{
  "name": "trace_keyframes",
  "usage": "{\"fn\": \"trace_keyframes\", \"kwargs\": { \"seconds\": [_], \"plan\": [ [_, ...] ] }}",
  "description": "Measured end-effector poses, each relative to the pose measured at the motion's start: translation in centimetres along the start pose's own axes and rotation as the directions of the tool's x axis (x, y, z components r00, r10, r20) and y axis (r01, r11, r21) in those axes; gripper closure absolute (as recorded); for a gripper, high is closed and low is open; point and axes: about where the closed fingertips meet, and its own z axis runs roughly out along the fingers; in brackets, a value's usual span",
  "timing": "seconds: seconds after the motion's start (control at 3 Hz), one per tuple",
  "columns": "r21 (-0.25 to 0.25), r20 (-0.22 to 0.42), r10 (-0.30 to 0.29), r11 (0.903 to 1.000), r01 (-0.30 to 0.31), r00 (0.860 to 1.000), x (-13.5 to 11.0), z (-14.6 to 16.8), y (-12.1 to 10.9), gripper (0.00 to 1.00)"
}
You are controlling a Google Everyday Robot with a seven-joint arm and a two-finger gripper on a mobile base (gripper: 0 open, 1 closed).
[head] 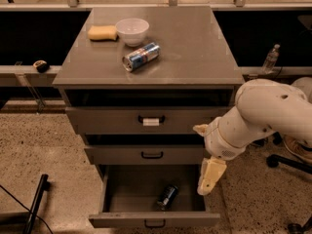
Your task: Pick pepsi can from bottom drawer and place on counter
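The pepsi can (pixel 167 197) lies on its side in the open bottom drawer (pixel 153 220), right of middle. Your gripper (pixel 210 175) hangs over the drawer's right edge, near the can but apart, holding nothing; it stands fully open.

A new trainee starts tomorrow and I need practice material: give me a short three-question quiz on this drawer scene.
1. On the smooth grey counter, what lies left of the white bowl?
2. True or false: the dark blue pepsi can lies in the open grey metal bottom drawer.
3. The cream gripper is: A above the counter; B at the drawer's right side, apart from the can; C clamped on the can.
Key: 1 yellow sponge; 2 true; 3 B.
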Motion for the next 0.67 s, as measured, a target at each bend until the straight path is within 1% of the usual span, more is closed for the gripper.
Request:
{"fn": "trace_keyframes", "kwargs": {
  "seconds": [0.33, 0.67],
  "plan": [
    [-0.001, 0.089, 0.04, 0.9992, -0.04, 0.995, 1.1, 4.9, -1.9, 0.0],
    [0.019, 0.242, 0.088, 0.9953, -0.095, 0.966, 2.8, 10.5, -4.0, 0.0]
  ]
}}
